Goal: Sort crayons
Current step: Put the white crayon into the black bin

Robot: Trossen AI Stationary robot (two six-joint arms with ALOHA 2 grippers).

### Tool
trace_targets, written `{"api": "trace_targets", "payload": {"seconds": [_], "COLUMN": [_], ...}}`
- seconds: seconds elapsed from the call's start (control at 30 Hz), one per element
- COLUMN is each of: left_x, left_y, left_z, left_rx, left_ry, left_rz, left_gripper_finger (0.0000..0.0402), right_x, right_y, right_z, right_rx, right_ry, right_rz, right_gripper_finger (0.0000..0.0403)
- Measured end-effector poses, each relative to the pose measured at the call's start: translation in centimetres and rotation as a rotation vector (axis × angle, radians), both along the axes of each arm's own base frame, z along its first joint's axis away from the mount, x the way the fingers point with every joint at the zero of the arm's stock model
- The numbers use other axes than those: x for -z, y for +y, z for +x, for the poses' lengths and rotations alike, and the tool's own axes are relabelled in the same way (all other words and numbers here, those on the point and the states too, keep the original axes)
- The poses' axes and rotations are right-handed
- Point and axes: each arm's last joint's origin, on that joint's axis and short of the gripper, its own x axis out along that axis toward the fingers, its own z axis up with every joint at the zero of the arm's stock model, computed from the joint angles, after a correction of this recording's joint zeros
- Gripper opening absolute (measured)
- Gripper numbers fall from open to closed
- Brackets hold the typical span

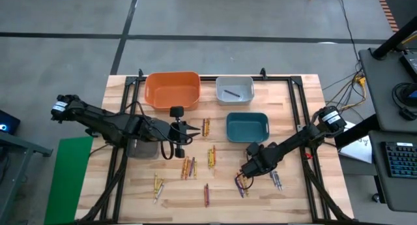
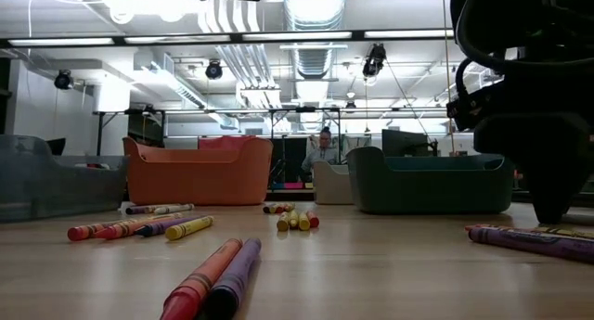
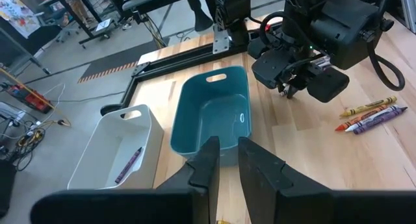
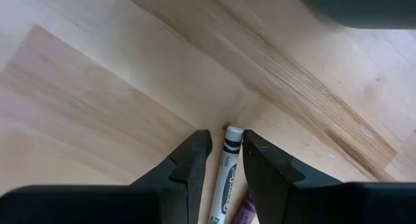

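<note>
Crayons lie scattered on the wooden table (image 1: pixel 130 186): a group by the left gripper (image 1: pixel 206 126), groups in the middle (image 1: pixel 189 166) and a red one at the near side (image 1: pixel 206 195). My left gripper (image 3: pixel 227 162) hangs above the table left of the teal bin (image 1: pixel 247 126), fingers almost together, with a yellow sliver (image 3: pixel 221 221) on the table showing between them. My right gripper (image 4: pixel 226 152) points down at the table near the teal bin's near side, part open around a grey-white crayon (image 4: pixel 229 162). A purple crayon (image 4: pixel 246 204) lies beside it. My left gripper is empty; the yellow crayon (image 3: pixel 221 221) lies on the table beyond it, and the gripper body hides all but a sliver. My right gripper has the grey-white crayon just below its flat end (image 4: pixel 232 134) between its two fingers (image 4: pixel 195 162), not yet gripped. The fingers come from above, pointing down. The crayon lies on the table.
An orange bin (image 1: pixel 172 89) and a white bin (image 1: pixel 234 89) with one crayon inside stand at the far edge. A grey bin (image 1: pixel 144 149) sits under my left arm. More crayons (image 1: pixel 277 180) lie right of my right gripper. A black frame (image 1: pixel 296 107) rims the table.
</note>
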Motion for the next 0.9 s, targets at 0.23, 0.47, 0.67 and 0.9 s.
{"api": "trace_targets", "payload": {"seconds": [0.23, 0.47, 0.67, 0.9], "left_x": [-0.02, -0.17, -0.18, -0.18], "left_y": [0.0, -0.01, -0.01, -0.01], "left_z": [0.0, 0.03, 0.04, 0.04], "left_rx": [-0.003, -0.007, -0.011, -0.015], "left_ry": [-0.003, -0.019, -0.022, -0.024], "left_rz": [-0.009, -0.022, -0.032, -0.041], "left_gripper_finger": [0.0039, 0.0039, 0.0039, 0.0039], "right_x": [0.02, 0.16, 0.18, 0.2], "right_y": [0.08, 0.1, 0.11, 0.15], "right_z": [0.19, 0.3, 0.41, 0.5], "right_rx": [0.0, -0.002, -0.019, -0.051], "right_ry": [-0.021, -0.045, -0.055, -0.063], "right_rz": [0.006, 0.004, 0.002, 0.002], "right_gripper_finger": [0.0097, 0.0095, 0.0093, 0.0019]}}
